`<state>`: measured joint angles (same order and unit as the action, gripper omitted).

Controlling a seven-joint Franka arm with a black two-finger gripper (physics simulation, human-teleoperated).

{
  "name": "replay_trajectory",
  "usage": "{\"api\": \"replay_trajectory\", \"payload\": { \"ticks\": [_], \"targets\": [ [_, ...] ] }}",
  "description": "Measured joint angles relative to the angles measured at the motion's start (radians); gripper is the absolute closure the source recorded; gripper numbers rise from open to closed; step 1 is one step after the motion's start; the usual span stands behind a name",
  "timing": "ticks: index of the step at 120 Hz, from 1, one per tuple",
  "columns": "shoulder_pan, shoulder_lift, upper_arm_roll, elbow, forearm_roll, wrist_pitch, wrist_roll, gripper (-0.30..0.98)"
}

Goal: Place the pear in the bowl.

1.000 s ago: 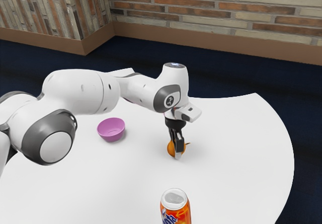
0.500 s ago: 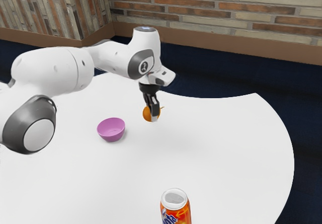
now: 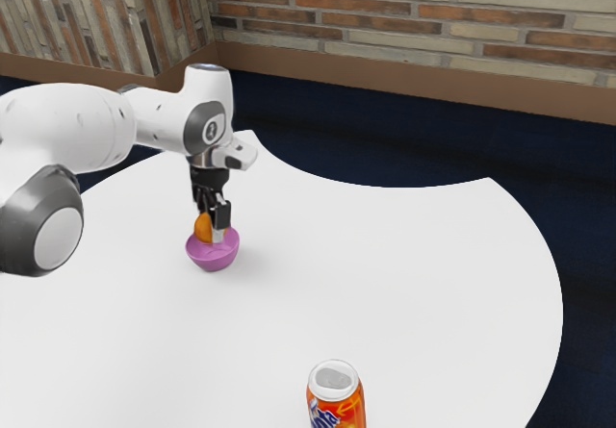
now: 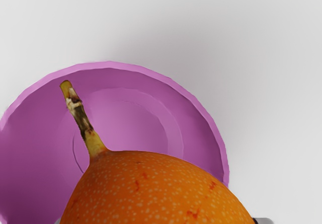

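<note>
In the exterior view my gripper [image 3: 217, 236] is at the bowl, shut on the orange pear [image 3: 203, 228]. The purple bowl [image 3: 213, 258] stands upright on the table, with the pear at its rim level, over its opening. From the wrist view, the speckled pear [image 4: 156, 194] is large and close, its stem pointing across the inside of the bowl [image 4: 196, 121]. Whether the pear touches the bowl's inside cannot be told.
An orange soda can [image 3: 336, 399] stands near the exterior view's lower edge, well away from the bowl. The white table [image 3: 414, 284] has a curved edge, and a brick wall [image 3: 414, 14] rises behind it.
My gripper has carried the pear up off the table and toward the exterior view's left, then lowered it to the bowl. Bowl and can have stayed in place.
</note>
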<state>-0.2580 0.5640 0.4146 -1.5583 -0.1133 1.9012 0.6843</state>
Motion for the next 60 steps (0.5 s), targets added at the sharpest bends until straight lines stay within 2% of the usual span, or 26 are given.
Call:
{"api": "replay_trajectory", "payload": {
  "ticks": [24,43,60],
  "targets": [
    [0.042,0.068,0.001,0.102,-0.013,-0.007,0.006,0.30],
    [0.045,0.077,0.001,0.108,-0.025,-0.012,0.012,0.15],
    [0.044,0.067,-0.004,0.130,-0.035,-0.025,0.016,0.08]
  ]
}}
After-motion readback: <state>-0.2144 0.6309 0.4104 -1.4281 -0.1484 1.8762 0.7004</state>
